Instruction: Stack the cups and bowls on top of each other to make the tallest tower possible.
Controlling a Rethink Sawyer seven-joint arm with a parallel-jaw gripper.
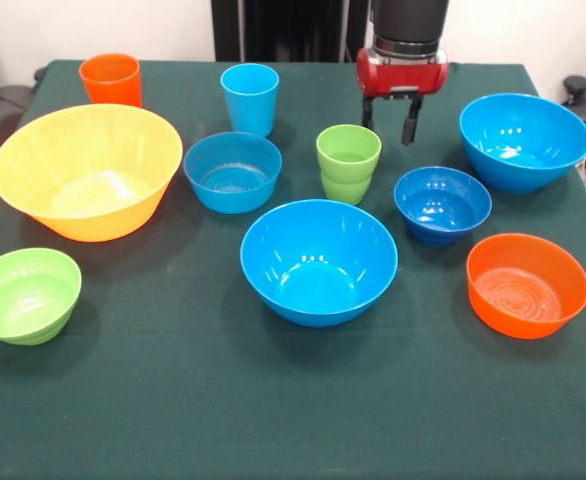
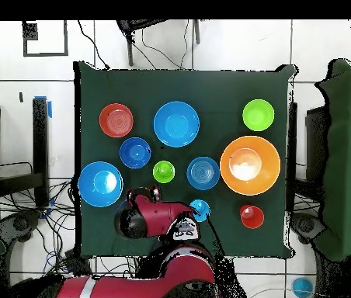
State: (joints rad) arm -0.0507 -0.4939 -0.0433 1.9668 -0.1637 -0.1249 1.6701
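My gripper (image 1: 389,118) hangs open and empty above the table's far side, behind and right of the lime green cup (image 1: 348,162). The light blue cup (image 1: 249,97) and the orange cup (image 1: 110,78) stand upright at the far edge. All the bowls stand apart and upright, none nested: very large yellow-orange (image 1: 86,170), medium light blue (image 1: 232,170), large bright blue in the middle (image 1: 318,260), large bright blue at far right (image 1: 524,140), small dark blue (image 1: 442,203), orange (image 1: 527,284) and lime green (image 1: 25,294). No tower shows.
The dark green cloth (image 1: 223,400) covers the table. In the overhead view the red arm (image 2: 159,211) reaches over the table edge between the large blue bowl (image 2: 100,183) and the light blue cup (image 2: 199,209). Cables lie on the floor around the table.
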